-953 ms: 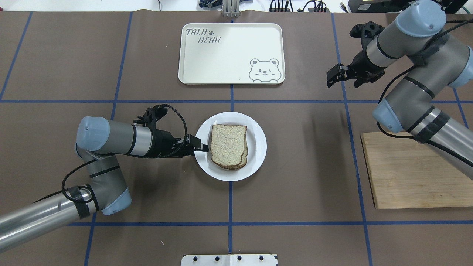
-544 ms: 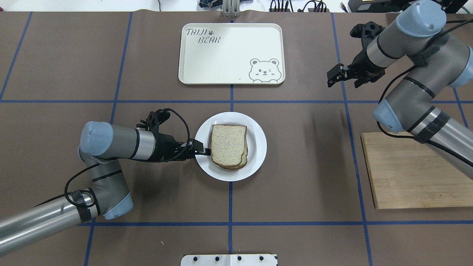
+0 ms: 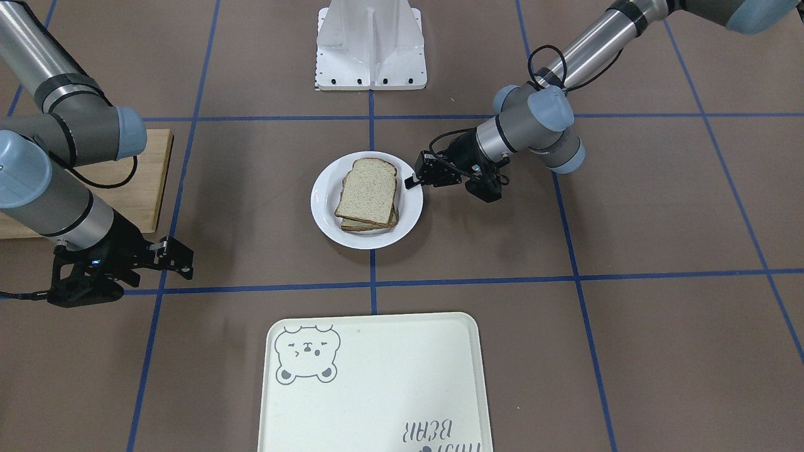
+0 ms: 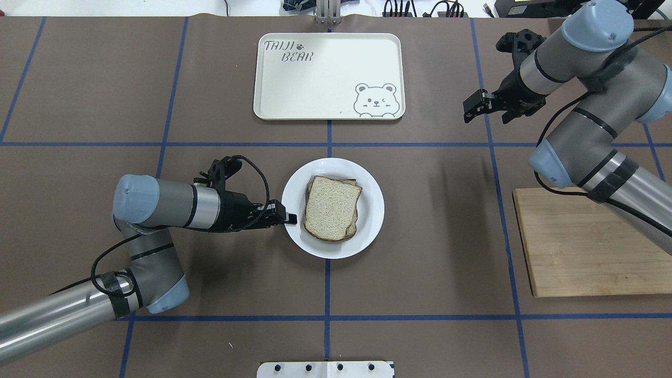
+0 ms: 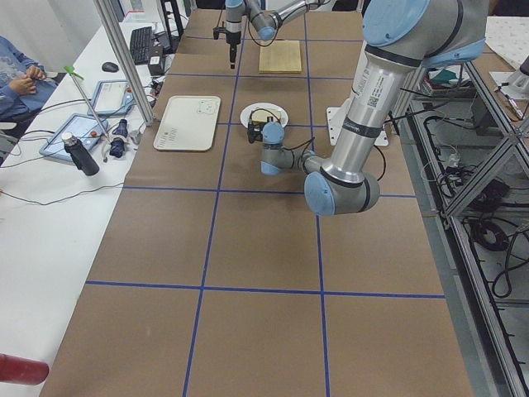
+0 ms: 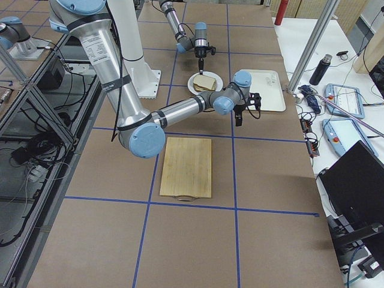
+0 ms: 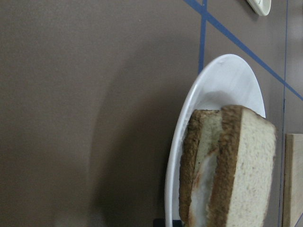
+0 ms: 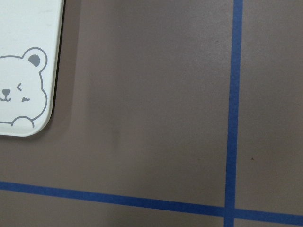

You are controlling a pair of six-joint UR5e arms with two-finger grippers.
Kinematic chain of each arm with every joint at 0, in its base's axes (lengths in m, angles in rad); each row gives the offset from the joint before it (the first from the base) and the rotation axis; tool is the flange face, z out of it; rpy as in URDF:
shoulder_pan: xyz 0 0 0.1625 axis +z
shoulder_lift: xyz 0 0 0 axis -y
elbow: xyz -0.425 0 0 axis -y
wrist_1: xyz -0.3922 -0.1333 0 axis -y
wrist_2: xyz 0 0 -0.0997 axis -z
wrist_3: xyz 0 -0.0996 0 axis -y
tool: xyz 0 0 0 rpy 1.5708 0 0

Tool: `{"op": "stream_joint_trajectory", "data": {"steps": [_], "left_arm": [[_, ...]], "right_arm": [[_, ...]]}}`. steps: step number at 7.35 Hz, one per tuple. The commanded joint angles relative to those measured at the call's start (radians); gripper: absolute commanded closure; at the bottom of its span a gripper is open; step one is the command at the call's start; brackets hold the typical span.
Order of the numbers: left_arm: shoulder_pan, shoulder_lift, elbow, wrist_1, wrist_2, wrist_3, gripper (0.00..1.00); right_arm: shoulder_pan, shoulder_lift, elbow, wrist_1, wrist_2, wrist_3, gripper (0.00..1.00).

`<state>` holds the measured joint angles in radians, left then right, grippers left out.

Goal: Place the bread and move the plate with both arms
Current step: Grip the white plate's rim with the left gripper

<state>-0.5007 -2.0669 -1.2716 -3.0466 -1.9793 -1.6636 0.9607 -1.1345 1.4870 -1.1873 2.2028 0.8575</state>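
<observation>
The white plate point(image 4: 374, 210) sits at the table's middle. The bread point(image 4: 332, 207) lies on it, on top of a second slice point(image 4: 355, 227). The left wrist view shows the plate point(image 7: 222, 80) and the bread point(image 7: 251, 165) close up, with something white between the two slices. My left gripper point(image 4: 290, 218) is at the plate's left rim and looks shut on it; it also shows in the front view point(image 3: 411, 182). My right gripper point(image 4: 470, 109) hangs open and empty over bare table at the far right, beside the tray; it also shows in the front view point(image 3: 179, 258).
The cream bear tray point(image 4: 325, 76) lies beyond the plate at the table's far middle. A wooden cutting board point(image 4: 588, 247) lies at the right under my right arm. The white robot base point(image 4: 325, 369) is at the near edge.
My left gripper has moved a little toward the near edge, and the plate has shifted right. The bread stack has turned slightly on the plate. The right arm has barely moved.
</observation>
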Motion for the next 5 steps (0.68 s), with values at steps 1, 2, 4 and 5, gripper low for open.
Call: {"op": "stream_joint_trajectory", "data": {"steps": [1, 2, 4, 5], "left_arm": [[-0.001, 0.001, 0.001, -0.096, 0.061, -0.078, 1.0], [-0.001, -0.002, 0.001, -0.133, 0.077, -0.114, 1.0], [-0.001, -0.042, 0.003, -0.147, 0.181, -0.218, 1.0], [-0.001, -0.073, 0.029, -0.146, 0.26, -0.255, 1.0]], "right_arm": [[0.001, 0.004, 0.001, 0.0, 0.0, 0.0, 0.0], [0.004, 0.005, 0.001, 0.0, 0.0, 0.0, 0.0], [0.042, -0.001, 0.001, -0.005, 0.02, -0.003, 0.0], [0.056, -0.007, 0.001, -0.006, 0.029, -0.003, 0.0]]}}
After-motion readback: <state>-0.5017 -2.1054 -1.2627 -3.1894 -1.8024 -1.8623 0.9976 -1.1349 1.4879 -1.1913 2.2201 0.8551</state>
